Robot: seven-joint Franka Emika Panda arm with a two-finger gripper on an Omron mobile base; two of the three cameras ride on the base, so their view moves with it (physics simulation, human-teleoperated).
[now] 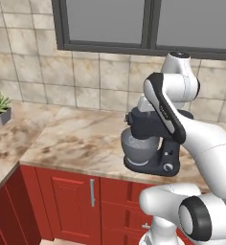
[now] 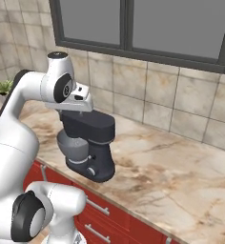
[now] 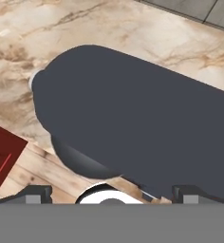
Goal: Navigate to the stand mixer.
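Stand mixer, dark charcoal with a grey metal bowl (image 1: 139, 146), sits right of centre on the marbled beige countertop (image 1: 72, 139) in the left base view. Right base view: it's left of centre, beneath the white hand. In the hand view, the gripper's (image 3: 112, 195) dark fingertips stand spread apart at the bottom.

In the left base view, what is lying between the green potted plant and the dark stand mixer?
Only bare beige-brown marble countertop, seen in the left base view.
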